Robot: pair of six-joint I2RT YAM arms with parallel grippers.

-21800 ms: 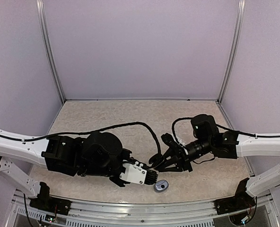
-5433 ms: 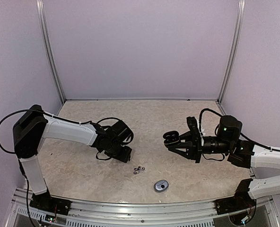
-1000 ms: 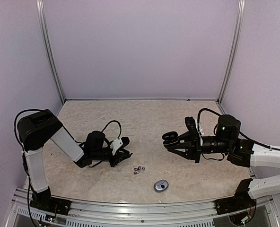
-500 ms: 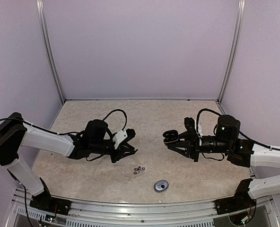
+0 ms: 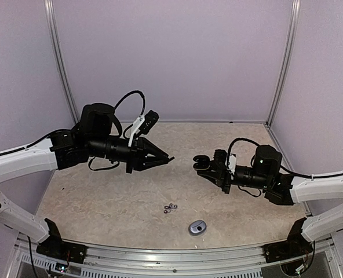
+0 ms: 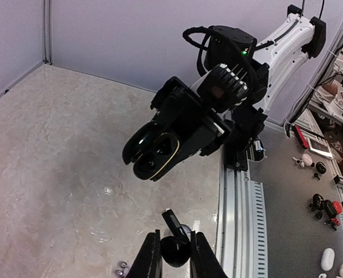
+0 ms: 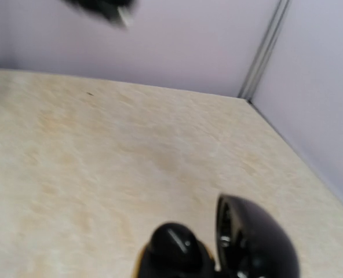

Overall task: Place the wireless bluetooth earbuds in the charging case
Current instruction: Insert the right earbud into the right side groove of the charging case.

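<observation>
Left claw [image 5: 167, 157], hanging high over the desk [image 5: 102, 197], is pinching one black earbud [image 6: 175, 249]. Right claw [image 5: 209, 167], facing it, is gripping the open black charging case [image 6: 154, 152]. Silvery earbuds [image 5: 170, 207] are lying on the desk below, near a grey oval case [image 5: 197, 227].

Lighting bright, even, diffuse; shadows faint. Top view sharp. Left wrist view crisp, glare patches on table [image 6: 55, 145] at 7 o'clock. Right wrist view smeared throughout, probably motion blur.
</observation>
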